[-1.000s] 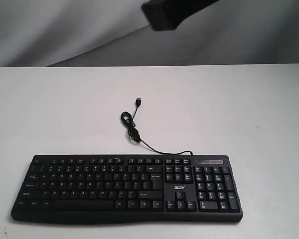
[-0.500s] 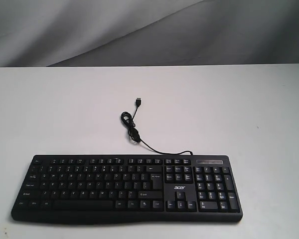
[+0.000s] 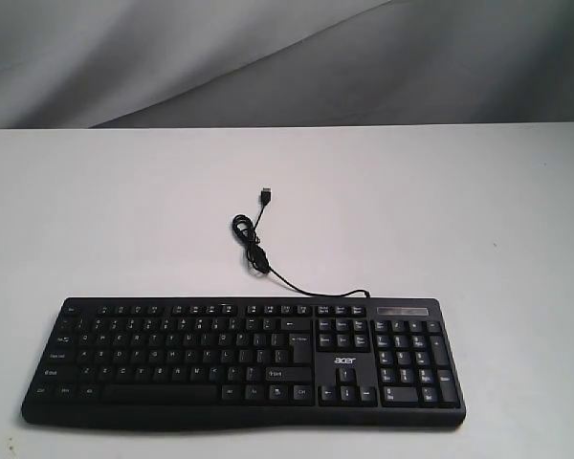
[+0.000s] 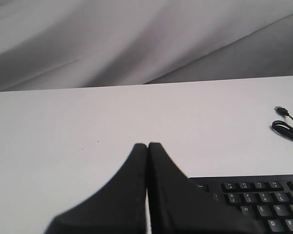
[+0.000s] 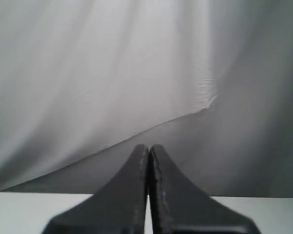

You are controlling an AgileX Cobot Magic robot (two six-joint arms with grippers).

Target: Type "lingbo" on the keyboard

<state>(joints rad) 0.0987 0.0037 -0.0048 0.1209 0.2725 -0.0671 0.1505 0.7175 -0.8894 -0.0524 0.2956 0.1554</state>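
Note:
The black keyboard point(image 3: 244, 361) with white legends and an acer logo lies flat near the table's front edge in the exterior view. Its thin black cable point(image 3: 258, 253) coils behind it and ends in a loose USB plug point(image 3: 266, 194). Neither arm shows in the exterior view. In the left wrist view my left gripper point(image 4: 147, 145) is shut and empty, by the keyboard's point(image 4: 263, 200) Esc corner; height above the table is unclear. In the right wrist view my right gripper point(image 5: 149, 146) is shut and empty, pointing at the backdrop, with no keyboard in that view.
The white table point(image 3: 440, 210) stretches behind and beside the keyboard. A grey draped cloth backdrop point(image 3: 268, 57) hangs past the table's far edge. The cable coil point(image 4: 287, 127) also shows in the left wrist view.
A dark arm part at the top of the exterior view one second ago has left the frame. The keyboard and cable have not moved.

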